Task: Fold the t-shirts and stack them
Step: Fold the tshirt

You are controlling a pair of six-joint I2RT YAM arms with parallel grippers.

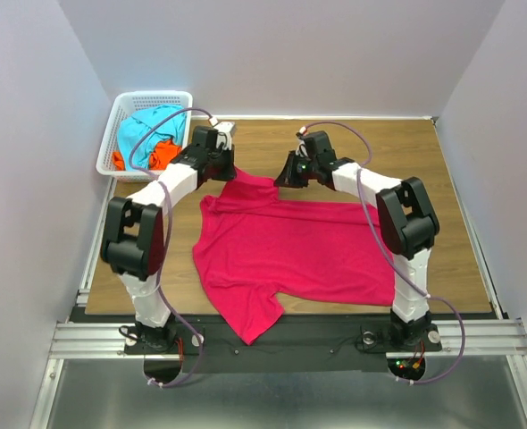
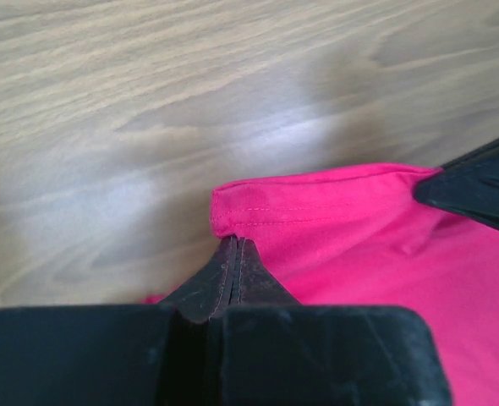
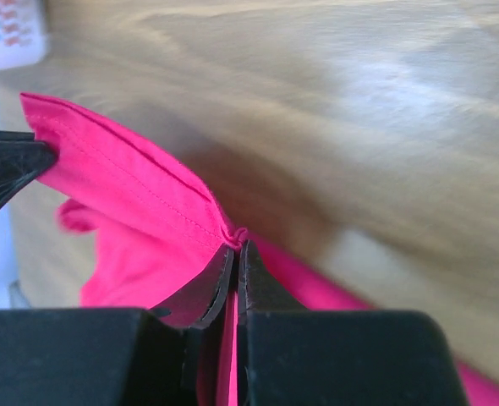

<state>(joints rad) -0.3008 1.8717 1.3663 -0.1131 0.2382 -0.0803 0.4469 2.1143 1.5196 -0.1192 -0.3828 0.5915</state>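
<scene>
The crimson-pink t-shirt (image 1: 281, 246) lies spread on the wooden table, one sleeve hanging over the near edge. My left gripper (image 1: 230, 172) and right gripper (image 1: 283, 181) are both at its far edge, close together. The left gripper (image 2: 234, 244) is shut on the stitched hem (image 2: 317, 199). The right gripper (image 3: 239, 245) is shut on a pinch of the same shirt (image 3: 139, 220), lifted off the table. The turquoise-blue t-shirt (image 1: 147, 128) and the orange t-shirt (image 1: 161, 154) lie crumpled in the basket.
The white lattice basket (image 1: 121, 121) stands at the far left corner of the table (image 1: 442, 179). Grey walls close in on three sides. A metal rail (image 1: 290, 335) runs along the near edge.
</scene>
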